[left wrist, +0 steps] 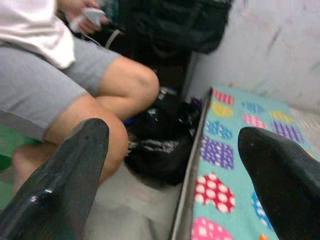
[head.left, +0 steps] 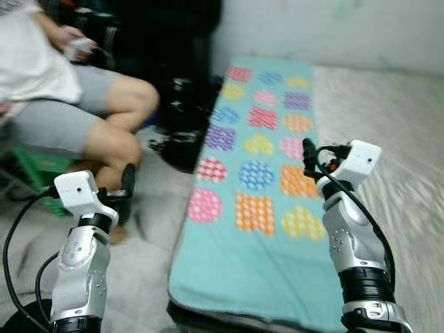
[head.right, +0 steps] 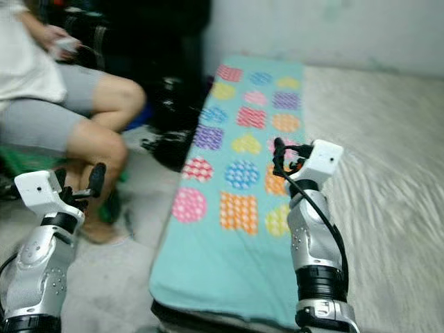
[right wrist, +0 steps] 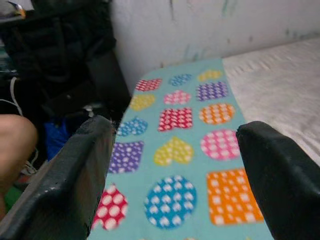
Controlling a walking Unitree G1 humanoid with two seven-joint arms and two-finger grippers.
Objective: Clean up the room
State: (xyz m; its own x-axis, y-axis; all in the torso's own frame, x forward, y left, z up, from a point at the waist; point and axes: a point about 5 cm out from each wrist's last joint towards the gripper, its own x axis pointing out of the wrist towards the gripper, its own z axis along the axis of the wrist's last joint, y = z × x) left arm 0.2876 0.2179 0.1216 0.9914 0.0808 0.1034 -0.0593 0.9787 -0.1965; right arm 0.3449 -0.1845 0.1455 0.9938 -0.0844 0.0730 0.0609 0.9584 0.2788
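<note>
- Nearest the camera, both silver arms are raised in front of the body; the left gripper (head.left: 127,182) is held over the bare floor near the seated person's shin, the right gripper (head.left: 309,158) over the patterned mat (head.left: 257,208).
- Both grippers are seen spread wide with nothing between the fingers, as the wrist views make plain. This is judged to be a ready posture while something to tidy is sought, not a grasp.
- No single item to clear is marked out. The likeliest clutter is the dark bags (head.left: 180,121) heaped on the floor between the person's legs and the mat's long edge, against black furniture.
- The teal mat, printed with spotted hearts, circles and squares, is laid flat toward a pale wall (head.left: 333,28).
- A person (head.left: 62,104) is seated on a green crate (head.left: 35,170), holding a small white object.
</note>
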